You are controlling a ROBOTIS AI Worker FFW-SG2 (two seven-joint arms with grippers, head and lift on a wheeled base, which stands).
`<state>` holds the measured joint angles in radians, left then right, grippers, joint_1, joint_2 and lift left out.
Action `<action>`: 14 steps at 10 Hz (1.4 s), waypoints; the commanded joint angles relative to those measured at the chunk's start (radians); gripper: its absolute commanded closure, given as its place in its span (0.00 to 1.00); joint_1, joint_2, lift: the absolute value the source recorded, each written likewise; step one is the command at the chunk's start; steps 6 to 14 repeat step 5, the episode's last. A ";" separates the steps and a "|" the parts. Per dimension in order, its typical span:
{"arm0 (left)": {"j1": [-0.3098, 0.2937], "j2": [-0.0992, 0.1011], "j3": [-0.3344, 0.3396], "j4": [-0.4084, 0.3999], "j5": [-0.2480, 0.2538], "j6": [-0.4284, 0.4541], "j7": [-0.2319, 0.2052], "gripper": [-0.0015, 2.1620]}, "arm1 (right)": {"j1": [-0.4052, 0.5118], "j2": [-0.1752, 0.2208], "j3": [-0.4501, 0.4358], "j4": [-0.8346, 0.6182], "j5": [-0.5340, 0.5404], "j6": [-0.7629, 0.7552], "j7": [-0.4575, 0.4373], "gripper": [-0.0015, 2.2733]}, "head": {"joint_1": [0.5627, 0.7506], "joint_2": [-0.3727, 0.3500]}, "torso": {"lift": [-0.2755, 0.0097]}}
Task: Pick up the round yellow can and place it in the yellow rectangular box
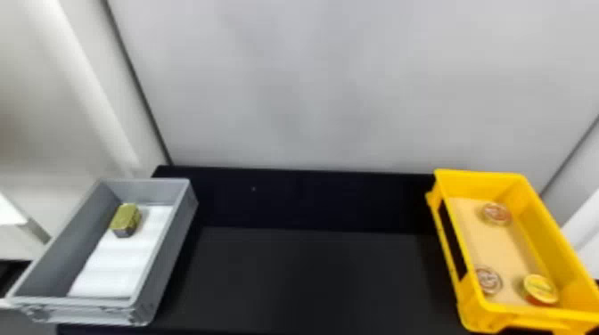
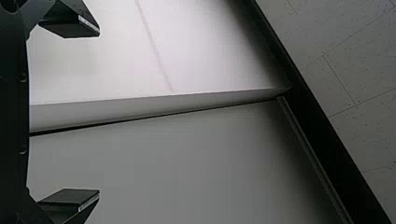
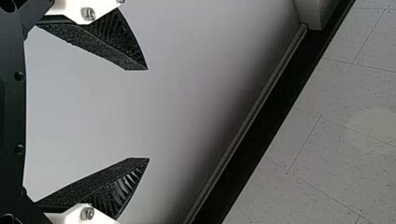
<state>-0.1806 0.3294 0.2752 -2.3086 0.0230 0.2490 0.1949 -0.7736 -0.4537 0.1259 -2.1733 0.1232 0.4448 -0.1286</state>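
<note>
The round yellow can [image 1: 540, 289] lies in the near right corner of the yellow rectangular box [image 1: 450, 249], which stands at the right of the black table in the head view. Two other round cans share the box: one can [image 1: 496, 214] toward the back, another can [image 1: 489, 280] by the near left wall. In the left wrist view my left gripper [image 2: 99, 114] is open, with bare wall beyond its fingers. My right gripper [image 3: 148, 114] is likewise open and holds nothing, facing a wall in the right wrist view.
At the table's left stands a grey box [image 1: 169, 263] with a white lining and a yellow-green block [image 1: 125, 220] inside. The black table [image 1: 307, 276] stretches between the two boxes. A pale wall [image 1: 312, 89] rises behind it.
</note>
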 commanded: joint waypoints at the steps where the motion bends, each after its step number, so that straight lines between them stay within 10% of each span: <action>1: 0.003 0.002 0.001 0.000 0.000 0.000 0.000 0.03 | 0.004 0.001 0.000 0.006 0.003 -0.014 0.003 0.05 | 0.70 0.59 | 0.96; 14: 0.003 0.004 0.001 0.000 -0.001 0.004 -0.001 0.03 | -0.006 0.004 0.014 -0.010 0.038 0.037 0.015 0.05 | 0.70 0.59 | 0.96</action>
